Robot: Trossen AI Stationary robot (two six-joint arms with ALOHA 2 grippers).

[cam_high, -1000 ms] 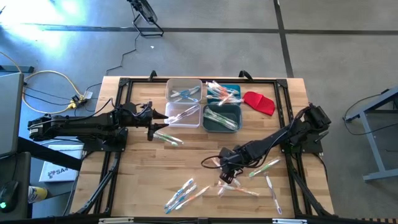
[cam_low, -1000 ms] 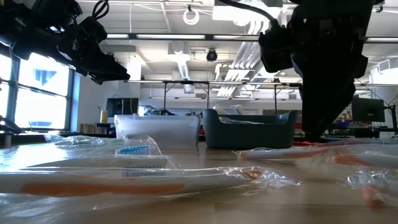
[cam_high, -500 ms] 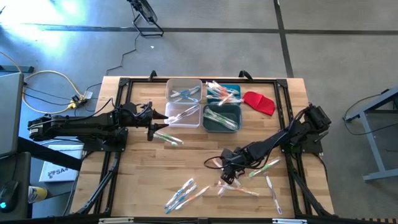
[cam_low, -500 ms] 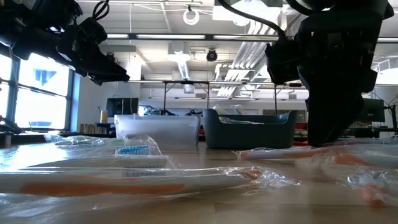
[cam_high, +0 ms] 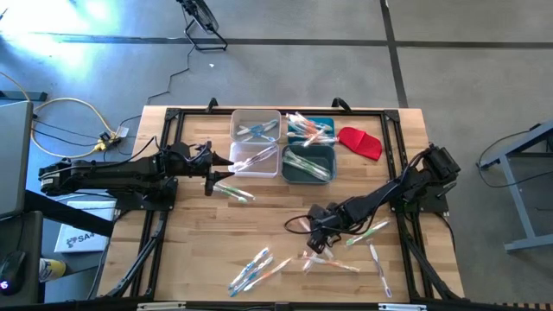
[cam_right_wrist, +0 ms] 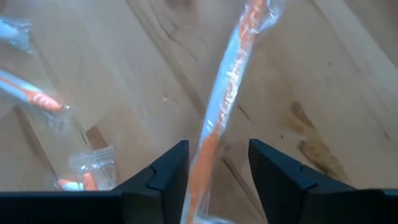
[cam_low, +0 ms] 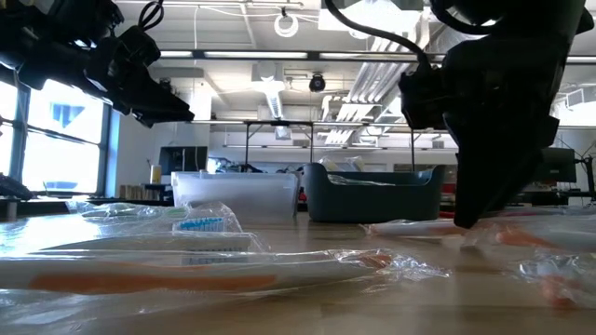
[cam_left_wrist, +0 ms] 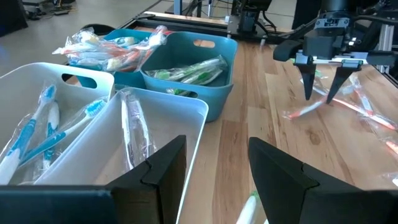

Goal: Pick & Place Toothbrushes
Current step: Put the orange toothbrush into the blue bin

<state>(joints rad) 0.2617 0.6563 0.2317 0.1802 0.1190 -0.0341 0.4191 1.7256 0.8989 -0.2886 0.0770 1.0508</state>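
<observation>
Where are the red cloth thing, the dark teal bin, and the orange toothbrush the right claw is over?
red cloth piece [cam_high: 361,142], high view, on its middle.
dark teal bin [cam_low: 372,194], low view, on its front wall.
orange toothbrush [cam_right_wrist: 225,99], right wrist view, on its wrapped handle.

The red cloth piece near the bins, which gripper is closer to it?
Right. The right gripper is toward the front from the red cloth piece; the left gripper is beyond the bins.
</observation>
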